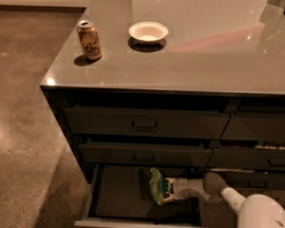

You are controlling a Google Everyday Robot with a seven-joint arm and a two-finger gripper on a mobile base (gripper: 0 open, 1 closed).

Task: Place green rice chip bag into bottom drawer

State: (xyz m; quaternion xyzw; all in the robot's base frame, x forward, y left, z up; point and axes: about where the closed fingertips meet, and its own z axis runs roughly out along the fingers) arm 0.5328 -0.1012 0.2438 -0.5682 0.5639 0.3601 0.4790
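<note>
The green rice chip bag (158,186) is crinkled light green with a dark green patch. It is inside the open bottom drawer (118,194), just above the dark tray floor, right of the drawer's middle. My gripper (172,191) reaches in from the lower right and is opening at the bag's right end. My white arm (256,210) comes from the bottom right corner. The drawer's pale front rim (133,222) lies along the bottom of the view.
A gold drink can (89,40) and a white bowl (148,32) stand on the grey counter top (204,56). Two shut handled drawers (145,125) sit above the open one. Narrower drawers (261,132) are to the right. Concrete floor lies to the left.
</note>
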